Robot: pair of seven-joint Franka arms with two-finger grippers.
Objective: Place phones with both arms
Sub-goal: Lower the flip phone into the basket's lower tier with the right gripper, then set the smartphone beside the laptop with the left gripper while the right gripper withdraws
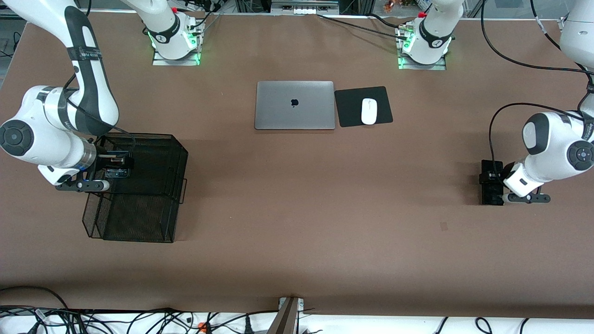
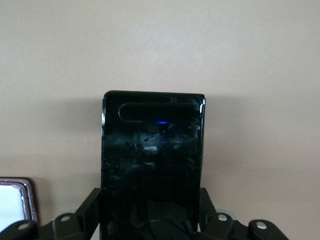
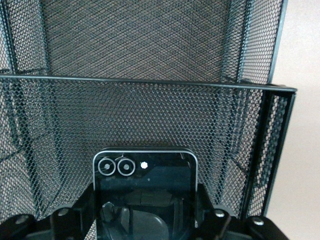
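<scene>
Small squarish black phone (image 3: 144, 192) clamped in right gripper (image 1: 116, 166) over black mesh organizer (image 1: 153, 222), long slim black phone (image 2: 152, 165) gripped by left gripper (image 1: 493, 183) low at table's left-arm end, pale phone's edge (image 2: 15, 202) beside it, laptop (image 1: 295, 105) and mouse (image 1: 369, 111) farther back.

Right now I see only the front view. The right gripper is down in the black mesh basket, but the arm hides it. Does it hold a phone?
Observer: Yes. The right wrist view shows the right gripper shut on a small black phone with two camera rings, inside the basket.
Operator: And the left gripper? I see only a dark shape there.
Observer: The left gripper is shut on a long black phone, over the brown table.
Operator: Is any other phone near it?
Observer: Yes. The silver-edged corner of a pale phone shows beside the left gripper. The rest is cut off.
</scene>
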